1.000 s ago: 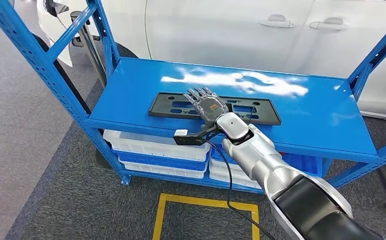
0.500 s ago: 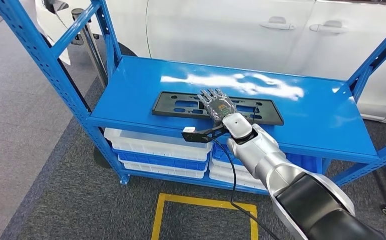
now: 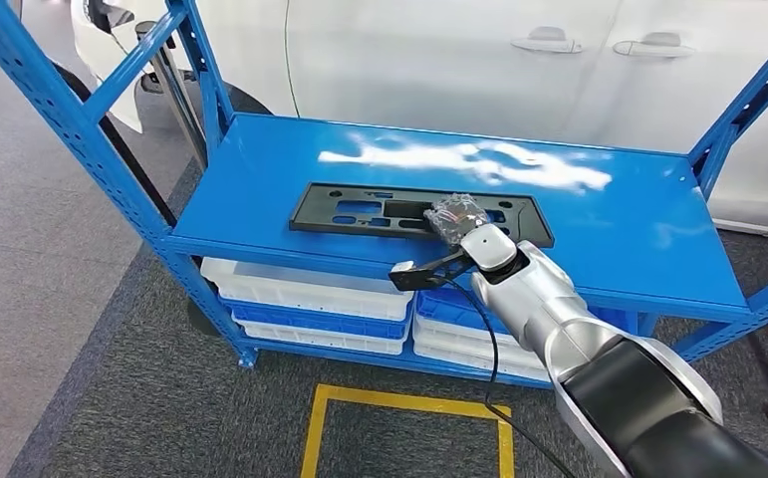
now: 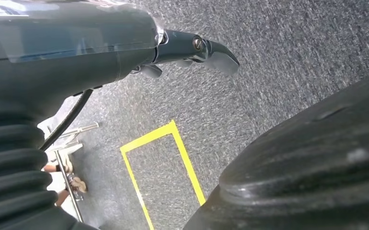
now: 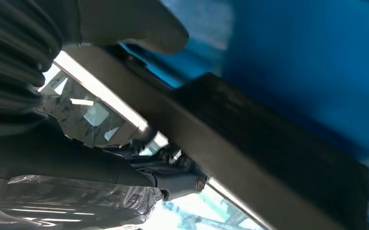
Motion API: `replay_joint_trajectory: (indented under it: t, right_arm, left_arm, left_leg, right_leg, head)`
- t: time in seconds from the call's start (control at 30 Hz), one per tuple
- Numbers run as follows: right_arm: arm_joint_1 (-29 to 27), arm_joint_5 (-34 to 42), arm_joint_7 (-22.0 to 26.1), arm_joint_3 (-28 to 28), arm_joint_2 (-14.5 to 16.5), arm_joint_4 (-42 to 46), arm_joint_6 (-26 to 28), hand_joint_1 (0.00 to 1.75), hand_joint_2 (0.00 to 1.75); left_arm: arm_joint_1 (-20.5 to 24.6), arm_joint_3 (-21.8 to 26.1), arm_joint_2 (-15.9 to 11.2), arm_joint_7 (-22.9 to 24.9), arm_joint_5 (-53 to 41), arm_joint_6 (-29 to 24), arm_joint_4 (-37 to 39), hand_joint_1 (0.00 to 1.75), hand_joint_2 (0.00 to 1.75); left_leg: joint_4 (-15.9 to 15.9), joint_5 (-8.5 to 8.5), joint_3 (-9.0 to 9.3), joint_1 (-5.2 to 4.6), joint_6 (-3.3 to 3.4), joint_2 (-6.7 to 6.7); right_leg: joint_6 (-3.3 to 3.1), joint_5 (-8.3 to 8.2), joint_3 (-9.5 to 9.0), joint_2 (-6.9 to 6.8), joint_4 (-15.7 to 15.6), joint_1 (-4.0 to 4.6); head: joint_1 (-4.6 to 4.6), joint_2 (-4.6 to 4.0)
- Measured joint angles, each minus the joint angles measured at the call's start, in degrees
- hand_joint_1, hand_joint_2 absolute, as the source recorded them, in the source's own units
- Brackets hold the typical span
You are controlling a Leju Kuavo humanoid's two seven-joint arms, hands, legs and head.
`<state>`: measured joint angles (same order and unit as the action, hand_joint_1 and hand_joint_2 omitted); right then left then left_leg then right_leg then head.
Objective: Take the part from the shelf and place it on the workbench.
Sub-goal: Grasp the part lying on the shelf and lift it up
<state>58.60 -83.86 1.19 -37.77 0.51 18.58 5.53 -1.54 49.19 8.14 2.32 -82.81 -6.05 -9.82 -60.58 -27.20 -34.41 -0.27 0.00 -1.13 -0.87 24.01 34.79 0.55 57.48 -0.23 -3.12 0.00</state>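
The part [image 3: 360,211] is a long flat black plate with cut-outs, lying across the top of the blue shelf [image 3: 619,239] near its front edge. My right hand [image 3: 456,214] lies on the plate's right-of-middle section with its fingers curled down over it. In the right wrist view the plate's dark edge [image 5: 278,158] runs between the thumb [image 5: 125,21] on one side and the darker fingers [image 5: 173,182] on the other, so the hand grips it. My left hand [image 4: 125,43] hangs over the grey floor and holds nothing.
A white car [image 3: 439,60] stands close behind the shelf. Blue uprights [image 3: 81,119] frame both ends. White and blue bins [image 3: 310,299] sit on the lower level. A yellow square [image 3: 399,408] marks the carpet in front. A black cable hangs from my right wrist.
My right hand lay flat with fingers stretched out over the plate; now the fingers have curled down onto it. The view has shifted slightly.
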Motion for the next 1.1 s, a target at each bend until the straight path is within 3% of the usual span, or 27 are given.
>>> replay_joint_trajectory:
  t: [0.1,0.13,0.17,0.2,0.27,0.33,0.43,0.5,0.6,0.63,0.67,0.7,0.73,0.8,0.83,0.9,0.97,1.03,1.1]
  right_arm:
    - [0.4,-0.4,0.8,-0.2,-0.1,-0.1,-0.4,1.75,1.75]
    - [0.4,-0.4,1.0,-0.2,-0.2,-0.2,-0.3,1.75,1.75]
    - [0.4,-0.5,1.2,-0.2,-0.3,-0.2,-0.1,1.75,1.75]
    - [0.5,-0.6,1.4,-0.2,-0.4,-0.2,0.1,1.75,1.75]
    - [0.6,-0.7,1.8,-0.3,-0.6,-0.2,0.5,1.75,1.75]
    - [0.8,-1.0,2.1,-0.5,-0.9,-0.2,0.5,1.75,1.75]
    - [1.0,-1.3,2.5,-0.7,-1.2,-0.1,0.5,1.75,1.75]
    - [1.1,-1.3,2.7,-0.7,-1.3,-0.1,0.5,1.75,1.75]
    - [1.0,-1.3,2.8,-0.9,-1.4,-0.1,0.5,1.75,1.75]
    - [1.0,-1.3,2.8,-0.9,-1.4,-0.1,0.5,1.75,1.75]
    - [0.9,-1.3,2.8,-1.0,-1.4,-0.1,0.5,1.75,1.75]
    - [0.9,-1.3,2.8,-1.0,-1.4,-0.1,0.6,1.75,1.75]
    - [1.0,-1.2,2.9,-1.1,-1.4,-0.1,0.7,1.75,1.75]
    - [1.0,0.3,4.2,-1.0,-1.4,0.0,1.2,1.75,1.75]
    - [1.0,2.1,5.9,-0.6,-1.3,0.3,1.8,1.75,1.75]
    - [0.5,7.2,10.9,1.0,-1.2,1.3,3.4,1.75,1.75]
    - [-0.2,13.1,16.6,3.4,-1.0,3.3,4.5,1.75,1.75]
    - [-1.1,19.5,21.6,5.4,-0.5,7.3,3.1,1.75,1.75]
    - [-2.6,29.1,25.9,7.0,-0.4,13.9,-1.4,1.75,1.75]
  left_arm:
    - [0.1,0.1,0.0,-0.7,0.1,0.0,0.0,0.00,0.00]
    - [0.1,0.1,0.0,-1.0,0.1,0.0,0.0,0.00,0.00]
    - [0.1,0.2,0.0,-1.2,0.2,0.0,0.0,0.00,0.00]
    - [0.1,0.3,0.0,-1.3,0.2,0.0,0.0,0.00,0.00]
    - [0.1,0.4,-0.1,-0.9,0.2,0.0,0.0,0.00,0.00]
    - [-0.1,0.4,-0.1,-0.7,0.2,0.0,0.0,0.00,0.00]
    - [-0.1,0.4,0.0,-0.7,0.2,0.0,0.0,0.00,0.00]
    - [-0.1,0.4,0.1,-0.7,0.2,0.0,0.0,0.00,0.00]
    - [-0.1,0.4,0.1,-0.7,0.2,0.0,0.0,0.00,0.00]
    - [-0.1,0.5,0.1,-0.7,0.2,0.0,0.0,0.00,0.00]
    - [-0.1,0.5,0.1,-0.7,0.2,0.0,0.0,0.00,0.00]
    - [-0.1,0.5,0.1,-0.7,0.2,0.0,0.0,0.00,0.00]
    - [-0.1,0.6,0.1,-0.7,0.2,0.0,0.0,0.00,0.00]
    - [-0.1,0.6,0.1,-0.7,0.1,0.0,0.0,0.00,0.00]
    - [-0.1,0.6,0.1,-0.7,0.1,0.0,0.0,0.00,0.00]
    - [-0.1,0.6,0.1,-0.8,0.1,0.1,0.0,0.00,0.00]
    - [-0.1,0.6,0.0,-0.9,0.1,0.1,0.0,0.00,0.87]
    - [0.0,0.6,0.0,-1.1,0.0,0.0,0.0,0.00,1.75]
    - [0.4,0.6,-0.1,-1.6,0.0,-0.3,0.0,0.00,1.75]
  left_leg:
    - [-10.7,-4.89,-5.03,-0.09,-0.47,-0.10]
    - [-13.4,-5.54,-6.22,-0.15,-0.56,-0.17]
    - [-14.1,-5.13,-6.43,-0.20,-0.60,-0.22]
    - [-12.6,-3.67,-5.58,-0.21,-0.58,-0.26]
    - [-5.2,0.32,-2.03,-0.16,-0.38,-0.10]
    - [0.6,1.92,0.45,-0.15,0.15,-0.03]
    - [1.8,1.82,0.66,-0.08,1.16,-0.21]
    - [2.1,2.09,0.65,0.21,1.67,-0.15]
    - [2.2,2.21,0.55,0.37,2.05,-0.02]
    - [2.2,2.21,0.51,0.38,2.04,-0.02]
    - [2.2,2.20,0.50,0.39,2.03,-0.02]
    - [2.2,2.18,0.54,0.41,2.00,-0.03]
    - [2.2,2.13,0.63,0.44,1.93,-0.06]
    - [2.1,1.98,0.79,0.38,1.57,-0.15]
    - [2.1,1.95,0.77,0.33,1.28,-0.22]
    - [2.2,2.00,0.64,0.25,0.59,-0.32]
    - [2.2,1.83,0.50,0.30,-0.06,-0.26]
    - [-0.6,0.01,-0.91,0.28,-0.59,-0.13]
    - [-7.8,-3.61,-4.43,0.26,-0.88,-0.08]
  right_leg:
    - [-0.54,-0.08,-0.19,-0.01,-0.2,0.09]
    - [-0.61,-0.01,-0.29,0.00,-0.2,0.18]
    - [-0.65,0.09,-0.44,0.01,-0.1,0.24]
    - [-0.65,0.23,-0.63,0.03,0.0,0.28]
    - [-0.44,0.58,-0.84,0.11,0.3,0.40]
    - [-0.03,0.83,-0.46,0.22,0.9,0.66]
    - [0.70,0.80,0.13,0.33,1.1,0.87]
    - [1.41,2.07,0.86,0.24,2.9,0.78]
    - [2.58,7.15,5.33,0.04,12.7,0.16]
    - [2.83,8.20,6.85,-0.02,15.8,-0.07]
    - [3.02,8.20,7.60,-0.07,17.3,-0.28]
    - [3.13,7.17,7.33,-0.14,16.6,-0.46]
    - [3.16,5.31,6.00,-0.18,13.8,-0.59]
    - [2.95,1.83,2.16,-0.14,5.9,-0.61]
    - [2.65,1.00,0.88,-0.05,3.1,-0.48]
    - [1.89,0.98,0.23,0.15,1.2,-0.14]
    - [1.08,0.70,0.29,0.20,0.9,-0.24]
    - [0.26,0.45,0.14,0.23,0.5,-0.45]
    - [-0.31,0.47,0.09,0.22,0.4,-0.24]
  head:
    - [-0.01,0.00]
    - [-0.01,0.00]
    - [-0.01,0.00]
    - [-0.01,0.00]
    - [-0.01,0.00]
    - [-0.01,0.00]
    - [-0.01,0.00]
    - [0.00,0.00]
    - [-0.01,0.00]
    - [-0.01,0.00]
    - [-0.01,0.00]
    - [-0.01,0.00]
    - [-0.01,0.00]
    - [0.01,0.00]
    - [0.00,0.00]
    - [0.00,0.00]
    - [-0.01,0.00]
    - [-0.01,0.00]
    - [-0.01,0.00]
